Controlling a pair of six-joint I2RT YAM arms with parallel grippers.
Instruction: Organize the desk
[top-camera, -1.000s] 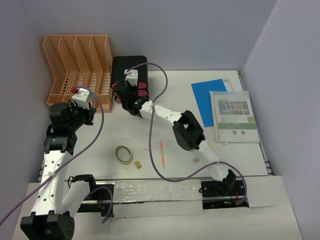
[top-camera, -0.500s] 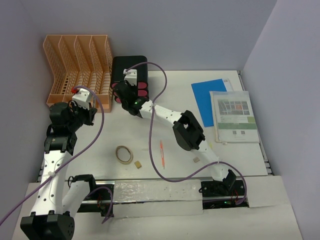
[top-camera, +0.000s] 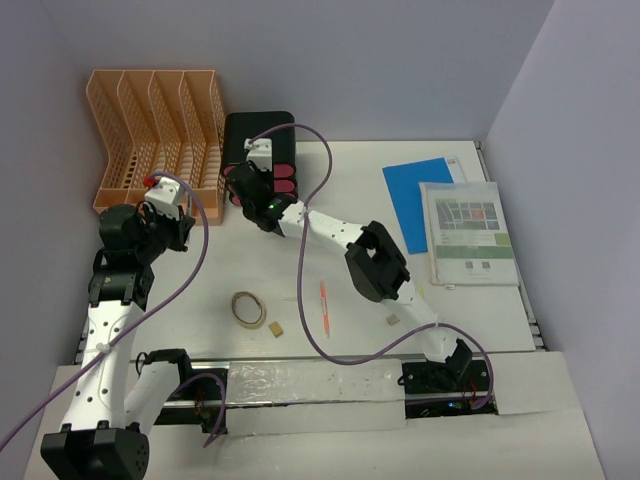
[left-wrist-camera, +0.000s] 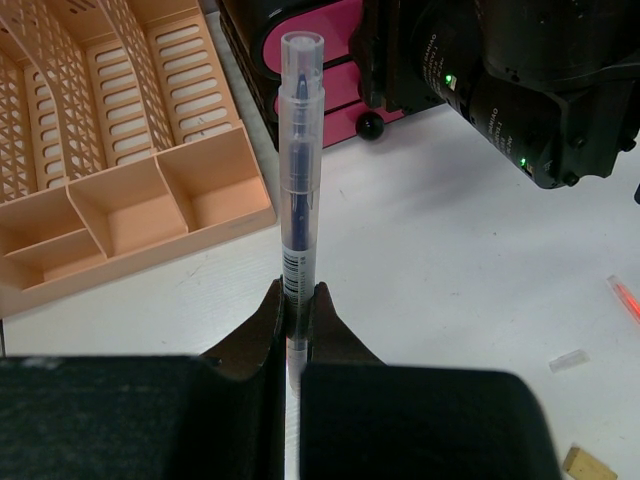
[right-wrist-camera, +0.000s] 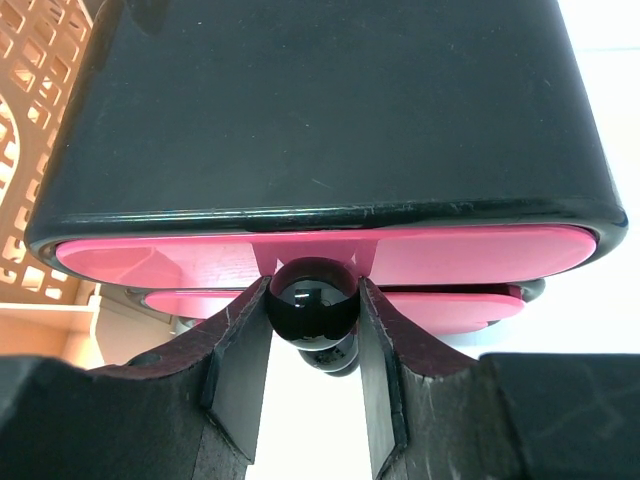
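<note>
Counter, white, flat and grey-rimmed, is seen spread beneath both arms in the top view. A clear-barrelled pen is clamped by its near end in the narrowly closed left claw, over the counter near a peach slotted file rack. The round black knob of a glossy pink drawer is pinched by the right claw. The drawer is set in a black box. An orange pen and a blue sheet are laid on the counter.
</note>
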